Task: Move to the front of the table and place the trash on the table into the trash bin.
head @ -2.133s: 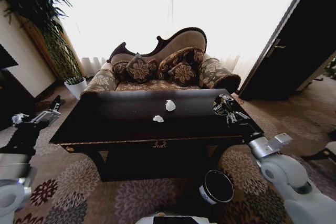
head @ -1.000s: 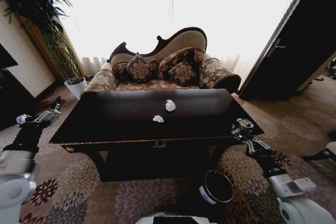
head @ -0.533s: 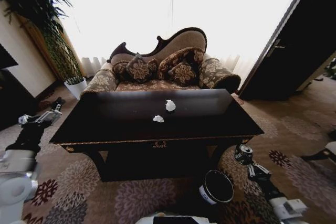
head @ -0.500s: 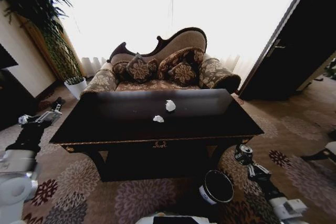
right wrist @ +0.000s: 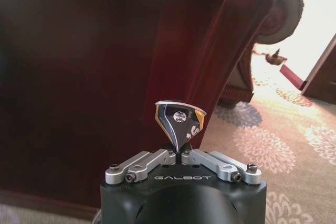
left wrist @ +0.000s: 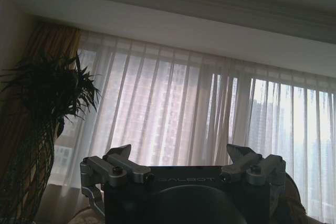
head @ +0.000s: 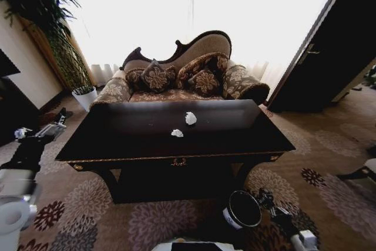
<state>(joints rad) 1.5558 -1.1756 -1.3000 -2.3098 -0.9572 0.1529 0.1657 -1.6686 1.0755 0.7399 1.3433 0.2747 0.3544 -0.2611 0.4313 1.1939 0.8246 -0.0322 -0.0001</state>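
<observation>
Your right gripper (head: 262,195): low beside the trash bin (head: 242,209), at floor level off the table's right front leg. Jaws clamped on a crushed black-and-silver can (right wrist: 179,121), which stands pinched above the gripper (right wrist: 180,153) in the right wrist view, with the dark table leg (right wrist: 210,72) just behind it.

Trash bin: round, black, white label on its side, standing on the patterned carpet (head: 147,218) in front of the table, toward its right end. The gripper sits just at its right rim; you cannot tell from the head view whether the can is over the opening.

Tabletop (head: 141,136): dark and glossy with gold edge trim. Two white paper wads lie near its middle, apart from each other: the larger wad (head: 190,118) toward the back, the smaller wad (head: 177,133) nearer you and slightly left.

Your left gripper (head: 54,129): held off the table's left end, well apart from the trash. Jaws apart and holding nothing, its fingers (left wrist: 119,156) pointing up toward the sheer curtains (left wrist: 210,114).

Behind the table: a patterned sofa (head: 176,80) with cushions; a potted plant (head: 64,51) to its left.
</observation>
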